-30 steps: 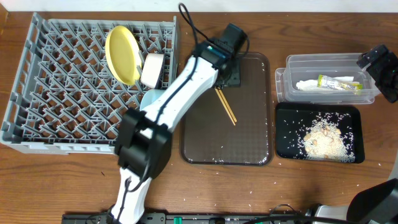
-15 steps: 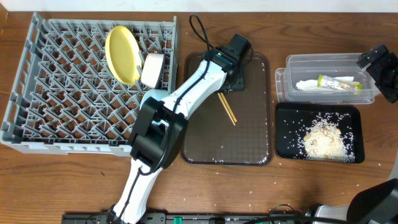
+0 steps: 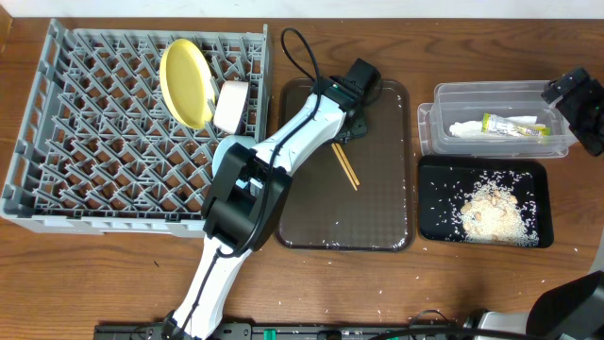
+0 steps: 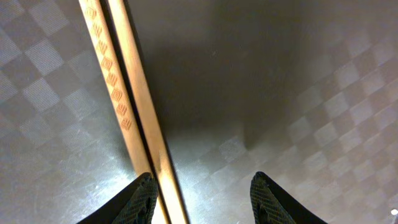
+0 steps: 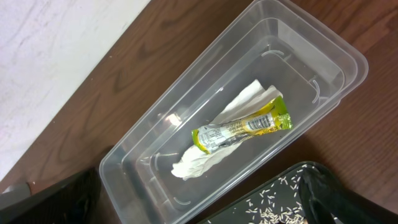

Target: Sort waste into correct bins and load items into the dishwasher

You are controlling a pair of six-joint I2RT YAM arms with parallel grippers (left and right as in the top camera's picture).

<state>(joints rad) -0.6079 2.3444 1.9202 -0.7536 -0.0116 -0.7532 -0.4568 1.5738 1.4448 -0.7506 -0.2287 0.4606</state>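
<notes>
Brown wooden table (image 3: 472,283) carries a grey dish rack (image 3: 94,161) on the left, a dark brown serving tray (image 3: 368,208) in the middle and two bins on the right. A yellow plate (image 3: 185,80) stands on edge in the rack with a white bowl (image 3: 230,107) just beside it, and a light blue bowl (image 3: 224,148) shows at the rack's edge, partly under the left arm. The pair of wooden chopsticks (image 4: 134,112) lies flat on the serving tray. The left gripper (image 4: 205,199) sits low over them with its jaws part open, the sticks passing close by one fingertip and not clamped. The right gripper (image 3: 571,94) hangs over the clear tub (image 5: 311,37), fingers spread and holding nothing. Inside the tub the green-and-yellow wrapper (image 5: 249,127) rests on the white napkin (image 5: 199,162). Rice (image 3: 491,212) is heaped in the black tray (image 3: 429,222).
</notes>
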